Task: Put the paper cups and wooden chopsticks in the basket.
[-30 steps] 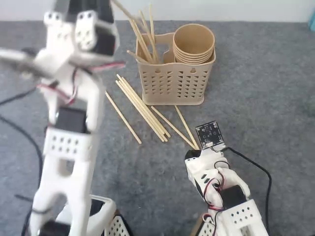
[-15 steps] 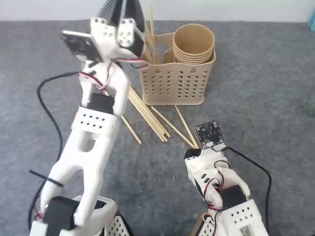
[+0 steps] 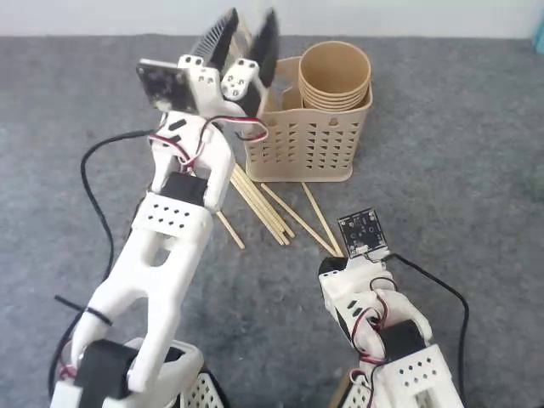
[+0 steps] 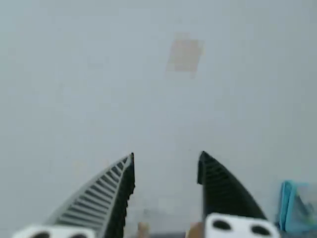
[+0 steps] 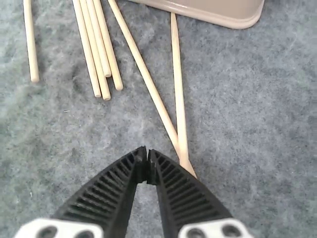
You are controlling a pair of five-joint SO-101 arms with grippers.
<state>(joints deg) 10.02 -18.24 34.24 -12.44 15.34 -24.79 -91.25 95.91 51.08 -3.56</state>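
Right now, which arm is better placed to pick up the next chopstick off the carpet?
Right, probably. The right gripper is shut and low, its tips beside the near ends of two chopsticks on the carpet. The left gripper is open, raised by the basket.

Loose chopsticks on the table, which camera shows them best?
The right wrist view: the loose chopsticks lie close and unobstructed ahead of the shut right gripper. In the high view the left arm covers part of them. The left wrist view faces the wall.
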